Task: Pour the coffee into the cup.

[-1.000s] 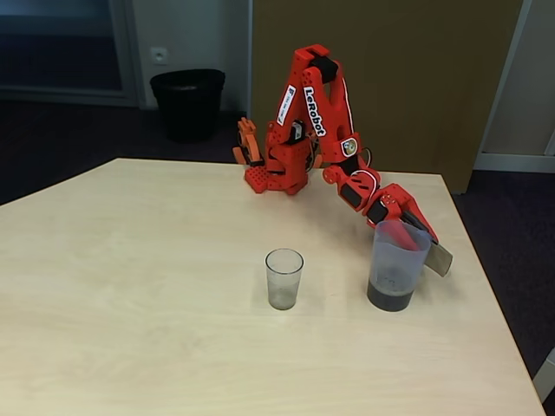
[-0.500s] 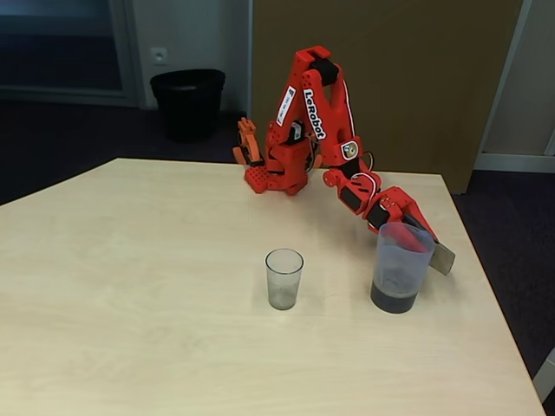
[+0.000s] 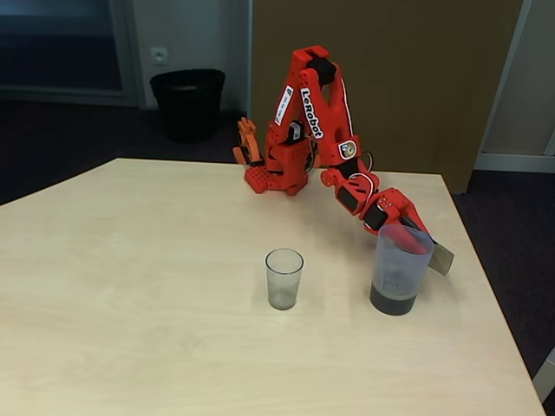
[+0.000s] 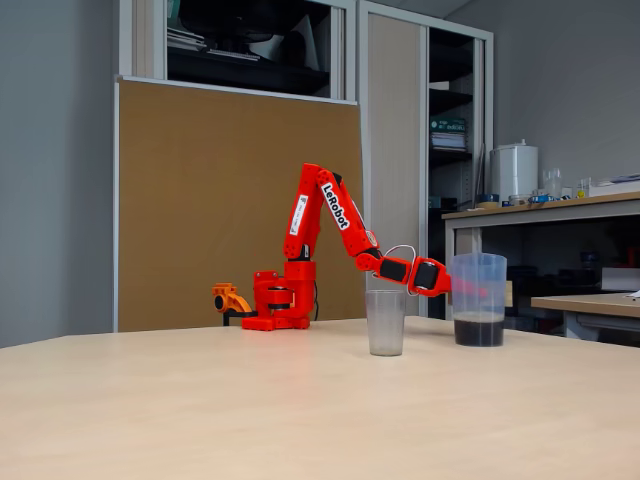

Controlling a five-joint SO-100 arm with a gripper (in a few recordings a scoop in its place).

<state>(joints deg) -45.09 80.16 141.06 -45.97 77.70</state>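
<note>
The cup (image 3: 284,279) is a small clear tumbler standing upright at the middle of the table, and it also shows in the other fixed view (image 4: 385,322). To its right stands the translucent bluish jug (image 3: 397,277) with the coffee (image 3: 392,301), a dark layer in its bottom (image 4: 479,330). My red gripper (image 3: 414,238) reaches nearly level behind the jug. One finger shows red through the jug's wall (image 4: 462,285). The gripper looks shut on the jug there.
The pale wooden table (image 3: 130,286) has wide free room left of the cup. Its right edge runs close past the jug. The arm's base (image 3: 276,178) sits at the far edge. A black bin (image 3: 187,102) stands on the floor behind.
The jug and the gripper have shifted a little toward the right and the near side. The cup has not moved.
</note>
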